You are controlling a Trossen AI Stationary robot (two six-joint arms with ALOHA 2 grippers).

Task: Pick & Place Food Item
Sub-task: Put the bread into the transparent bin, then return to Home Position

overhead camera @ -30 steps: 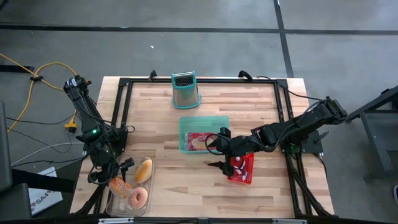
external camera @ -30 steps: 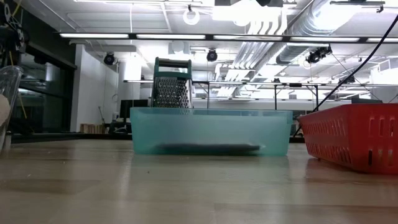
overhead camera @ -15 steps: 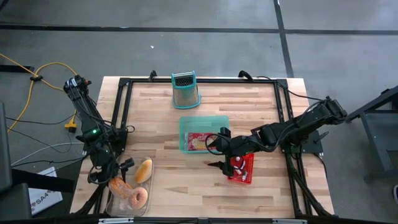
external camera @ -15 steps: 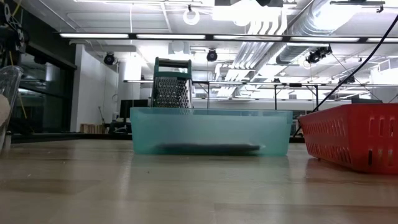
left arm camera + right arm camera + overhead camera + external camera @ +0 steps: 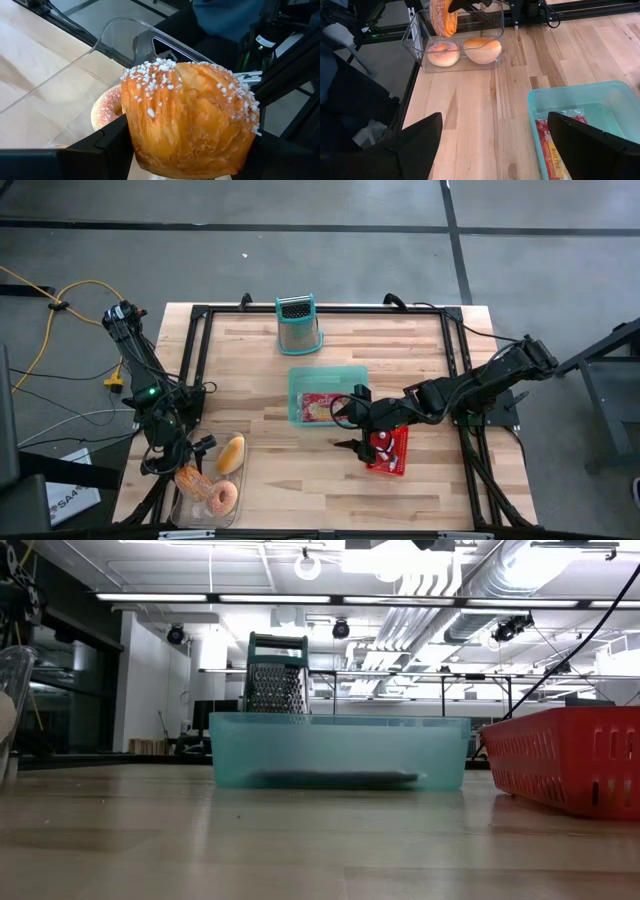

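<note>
A golden, sugar-sprinkled pastry (image 5: 190, 120) fills the left wrist view, with my left gripper (image 5: 192, 468) shut on it above a clear container (image 5: 205, 515) at the table's near left corner. In that container lie a pink-glazed donut (image 5: 443, 54) and a pale bun (image 5: 482, 50). My right gripper (image 5: 342, 430) hangs open and holds nothing, at mid-table between the teal bin (image 5: 296, 395) and the red basket (image 5: 400, 465). My left gripper pinches the pastry between its two fingers (image 5: 112, 147), one on each of two opposite sides (image 5: 131, 135). The fingers slant downward. The pastry (image 5: 443, 17) is lifted clear, above the donut and the container's rim.
A red packet (image 5: 555, 150) lies flat in the teal bin. The red basket holds red-and-white items. A metal grater with a teal frame (image 5: 298, 325) stands at the far middle. A black frame (image 5: 200, 310) runs along the table's edges. Bare wood lies between container and bin.
</note>
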